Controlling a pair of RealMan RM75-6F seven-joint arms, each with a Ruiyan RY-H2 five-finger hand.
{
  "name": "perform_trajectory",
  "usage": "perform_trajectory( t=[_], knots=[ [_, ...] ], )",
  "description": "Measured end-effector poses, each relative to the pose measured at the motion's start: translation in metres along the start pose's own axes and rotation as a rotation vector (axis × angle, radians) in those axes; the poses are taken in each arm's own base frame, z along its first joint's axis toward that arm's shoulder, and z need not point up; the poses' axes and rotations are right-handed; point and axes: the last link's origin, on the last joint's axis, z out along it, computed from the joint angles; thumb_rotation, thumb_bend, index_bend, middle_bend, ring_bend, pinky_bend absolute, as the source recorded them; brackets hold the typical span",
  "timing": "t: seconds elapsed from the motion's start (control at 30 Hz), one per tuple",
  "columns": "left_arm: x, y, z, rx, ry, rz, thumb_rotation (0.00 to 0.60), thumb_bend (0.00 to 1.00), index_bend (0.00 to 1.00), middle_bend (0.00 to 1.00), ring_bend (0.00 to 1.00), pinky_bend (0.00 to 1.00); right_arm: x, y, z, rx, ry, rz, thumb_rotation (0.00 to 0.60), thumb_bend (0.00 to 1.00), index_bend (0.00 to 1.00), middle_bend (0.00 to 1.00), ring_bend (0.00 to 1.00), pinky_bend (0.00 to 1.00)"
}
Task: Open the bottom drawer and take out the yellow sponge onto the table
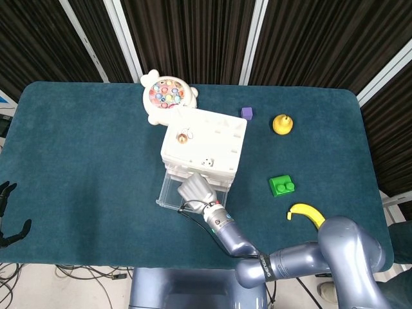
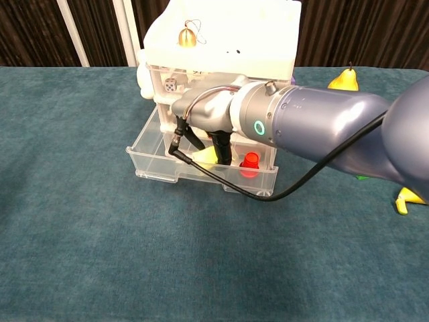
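Observation:
The white drawer unit [image 1: 205, 143] stands mid-table with its clear bottom drawer [image 2: 154, 162] pulled out toward me. My right hand [image 2: 213, 137] reaches down into that drawer; in the head view its grey wrist [image 1: 196, 188] covers the drawer's right half. Its dark fingers sit on both sides of the yellow sponge [image 2: 205, 158], which shows through the clear front wall, low inside the drawer. A small red object [image 2: 249, 164] stands just right of the sponge. My left hand [image 1: 6, 212] hangs off the table's left edge, fingers apart and holding nothing.
A brass bell [image 2: 186, 35] sits on top of the unit. Behind it lies a white fishing toy [image 1: 168, 95]. To the right are a purple cube [image 1: 246, 112], a yellow pear [image 1: 281, 123], a green block [image 1: 282, 186] and a banana [image 1: 304, 212]. A black cable loops before the drawer.

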Motion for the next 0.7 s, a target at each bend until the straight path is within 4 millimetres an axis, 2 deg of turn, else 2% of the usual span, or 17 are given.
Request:
perform_trajectory(
  t=[0.3, 0.7],
  knots=[
    [0.000, 0.000, 0.000, 0.000, 0.001, 0.001, 0.600, 0.36, 0.03, 0.00, 0.00, 0.01, 0.006, 0.004, -0.005, 0.005, 0.012, 0.024, 0.600, 0.27, 0.56, 1.00, 1.00, 1.00],
    [0.000, 0.000, 0.000, 0.001, 0.002, 0.001, 0.600, 0.36, 0.03, 0.00, 0.00, 0.01, 0.023, 0.020, -0.013, -0.006, 0.048, 0.084, 0.600, 0.27, 0.56, 1.00, 1.00, 1.00]
  ],
)
